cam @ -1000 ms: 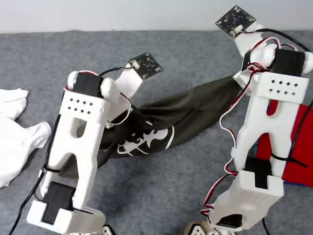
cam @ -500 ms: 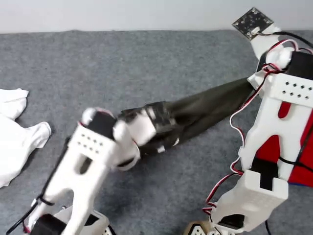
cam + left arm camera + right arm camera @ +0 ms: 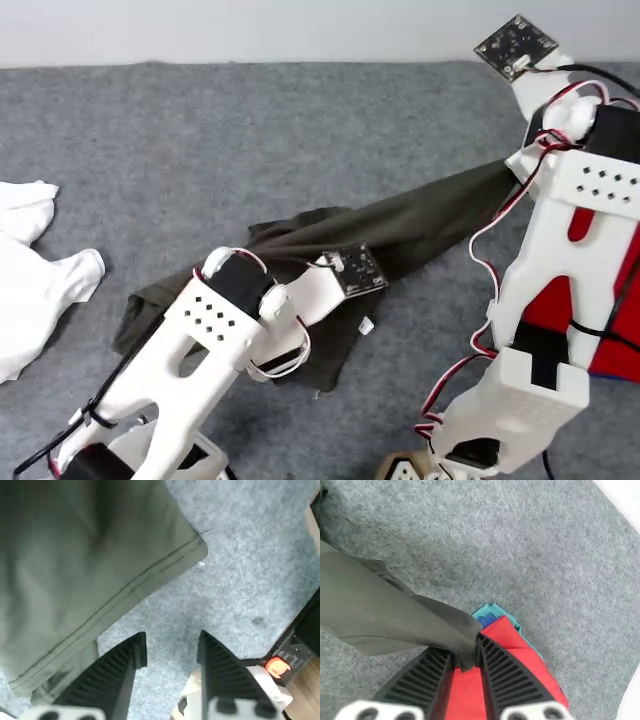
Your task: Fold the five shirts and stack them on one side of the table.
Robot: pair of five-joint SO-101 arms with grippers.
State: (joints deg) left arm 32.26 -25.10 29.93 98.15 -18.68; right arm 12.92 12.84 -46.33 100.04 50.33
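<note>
A dark olive shirt (image 3: pixel 420 225) stretches across the grey table from the back right down to the front left. My right gripper (image 3: pixel 465 659) is shut on one end of the olive shirt (image 3: pixel 375 615), holding it just above a folded red shirt (image 3: pixel 520 680) with a teal edge. My left gripper (image 3: pixel 169 652) stands open over bare carpet, just off the stitched hem of the olive shirt (image 3: pixel 75 565), with nothing between its fingers. In the high view, the left arm's wrist (image 3: pixel 335 280) lies over the shirt's near edge.
A crumpled white shirt (image 3: pixel 35 275) lies at the table's left edge. The red shirt (image 3: pixel 605 330) sits at the right edge under the right arm. Open grey carpet (image 3: pixel 250 130) spreads along the back. A small white tag (image 3: pixel 366 325) lies beside the olive shirt.
The left arm has swung down toward the front and now hangs open beside the hem. The olive shirt has dropped flatter and its white print is hidden. The right arm shifted slightly right.
</note>
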